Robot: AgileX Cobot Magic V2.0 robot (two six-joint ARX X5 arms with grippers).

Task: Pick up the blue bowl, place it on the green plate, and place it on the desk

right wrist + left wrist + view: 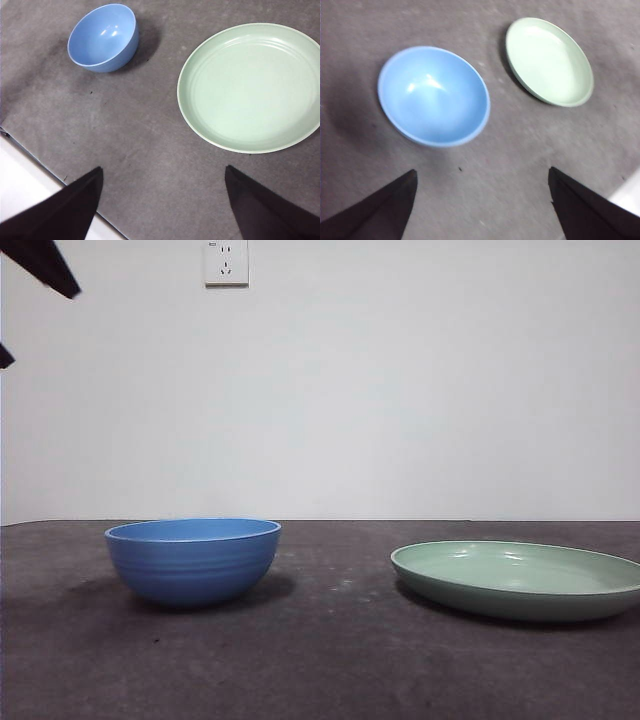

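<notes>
Blue bowl (193,560): stands upright and empty on the counter (330,660), mouth up, untouched. It lies ahead of the left end effector (482,200), slightly toward that effector's left jaw, with bare counter between. From the right end effector (162,200) it is well apart, far ahead and off to one side.
Bowl handling (judgement): stiff, glazed and probably ceramic, so moderately heavy, slippery at the wall and liable to chip if dropped. The curved, faintly ridged outside offers poor purchase; the rim is the sound place to take hold, one jaw inside and one outside, on the near edge.
Green plate (520,580): flat on the counter, empty, clear of the bowl with a strip of bare counter between them. It sits near and ahead of the right end effector, and farther ahead of the left one, beyond the bowl.
Plate handling (judgement): shallow, glossy inside; the bowl may slide on it if set down off-centre or released at a tilt.
Left end effector: jaws spread wide, holding nothing, above the counter short of the bowl.
Right end effector: jaws spread wide, holding nothing, near the counter edge.
Front view: only a black arm tip (45,268) shows at a top corner; it is the left arm's.
Task status (judgement): pick-up not yet begun.
</notes>
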